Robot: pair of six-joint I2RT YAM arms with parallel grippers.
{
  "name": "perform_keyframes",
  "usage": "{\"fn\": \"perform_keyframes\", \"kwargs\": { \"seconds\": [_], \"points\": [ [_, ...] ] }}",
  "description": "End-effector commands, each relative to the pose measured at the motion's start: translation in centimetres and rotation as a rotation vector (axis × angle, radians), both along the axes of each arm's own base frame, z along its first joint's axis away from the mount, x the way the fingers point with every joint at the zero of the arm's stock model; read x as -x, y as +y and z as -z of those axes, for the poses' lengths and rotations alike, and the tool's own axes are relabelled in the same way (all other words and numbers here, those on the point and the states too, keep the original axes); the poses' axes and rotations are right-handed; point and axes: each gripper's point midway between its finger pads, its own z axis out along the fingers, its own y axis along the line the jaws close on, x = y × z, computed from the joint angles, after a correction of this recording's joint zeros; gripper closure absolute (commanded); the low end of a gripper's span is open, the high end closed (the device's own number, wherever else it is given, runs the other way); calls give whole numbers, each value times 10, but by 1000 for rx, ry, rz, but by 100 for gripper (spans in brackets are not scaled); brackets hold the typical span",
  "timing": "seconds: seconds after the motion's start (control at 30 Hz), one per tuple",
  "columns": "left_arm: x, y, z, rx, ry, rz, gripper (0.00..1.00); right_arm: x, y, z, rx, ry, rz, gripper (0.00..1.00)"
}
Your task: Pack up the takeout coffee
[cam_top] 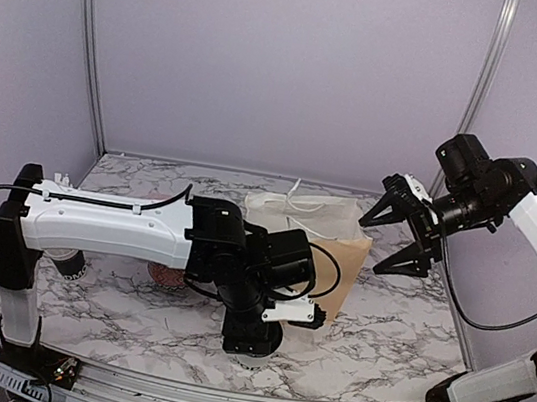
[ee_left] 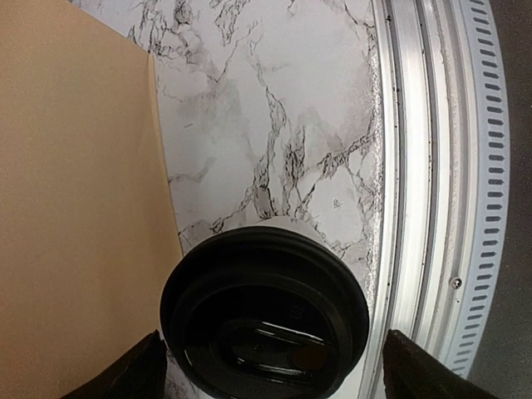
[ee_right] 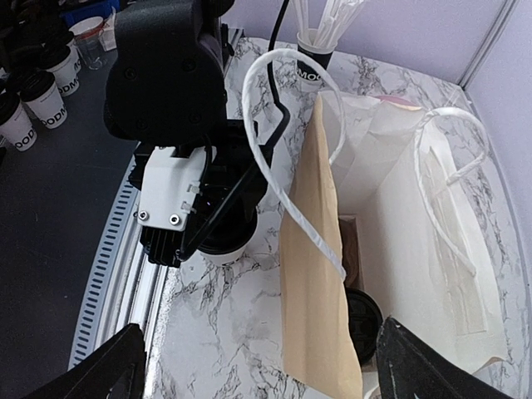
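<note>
A white paper cup with a black lid (ee_left: pixel 264 312) stands on the marble table beside the tan paper bag (ee_left: pixel 75 208), close to the near rail. My left gripper (ee_left: pixel 270 376) points down over it, jaws open, one finger on each side of the lid. The right wrist view shows the same cup (ee_right: pixel 223 246) under the left gripper (ee_right: pixel 179 208). A second lidded cup (ee_right: pixel 362 320) sits inside the bag (ee_right: pixel 316 274) on a brown tray (ee_right: pixel 350 249). My right gripper (cam_top: pixel 371 247) hangs open and empty in the air above the bag's right side (cam_top: pixel 317 231).
A dark cup of white straws (ee_right: pixel 319 51) stands behind the bag. Several more lidded white cups (ee_right: pixel 43 98) stand off to the left. The bag's white handles (ee_right: pixel 283 125) stick up. The metal rail (ee_left: pixel 432 166) runs along the near table edge.
</note>
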Motion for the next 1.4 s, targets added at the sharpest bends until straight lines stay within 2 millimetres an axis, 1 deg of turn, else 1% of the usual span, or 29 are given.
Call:
{"fn": "perform_keyframes", "kwargs": {
  "seconds": [0.0,0.07,0.27,0.33,0.4,0.47,0.6,0.63,0.7,0.77,0.83,0.9,0.93,0.97,1.03,1.07,1.13,1.2,1.3,1.37],
  "points": [
    [0,2,3,-22,23,11,10,2,-4,0,4,-12,6,7],
    [-2,3,6,-33,26,7,12,2,-5,1,6,-9,7,7],
    [-6,8,13,-58,33,-6,24,2,-5,3,10,-10,11,8],
    [-6,9,16,-68,36,-6,25,1,-5,3,10,-12,15,8],
    [-5,11,19,-79,40,-9,21,1,-5,-1,3,-17,17,8],
    [-5,13,21,-87,42,-8,19,1,-4,-8,-7,-24,20,8],
    [-4,15,23,-92,40,-8,18,-5,1,-43,-73,-79,23,8],
    [-4,15,23,-94,41,-6,18,-8,4,-53,-92,-91,30,8],
    [-3,14,23,-94,44,-5,23,-26,10,-71,-133,-115,87,7],
    [-1,12,21,-83,55,-4,27,-52,15,-82,-157,-147,177,7],
    [2,10,18,-70,75,-4,29,-83,17,-86,-153,-178,284,6],
    [4,9,14,-59,76,-7,30,-102,22,-83,-137,-175,314,6],
    [5,9,10,-51,64,-9,30,-112,24,-76,-115,-167,315,6],
    [7,8,4,-43,54,-7,30,-117,26,-74,-99,-169,316,6],
    [14,7,-11,-20,45,3,30,-128,29,-59,-53,-156,300,6],
    [18,7,-18,-8,43,6,30,-130,32,-48,-29,-137,267,6],
    [28,11,-31,13,53,8,30,-122,37,-37,-15,-88,194,7],
    [37,18,-42,29,68,-6,31,-113,41,-30,-7,-39,137,7],
    [52,32,-52,37,89,-29,31,-99,44,-29,-14,-10,75,6],
    [58,43,-60,50,96,-51,32,-95,48,-26,-3,-27,59,3]
  ]
}}
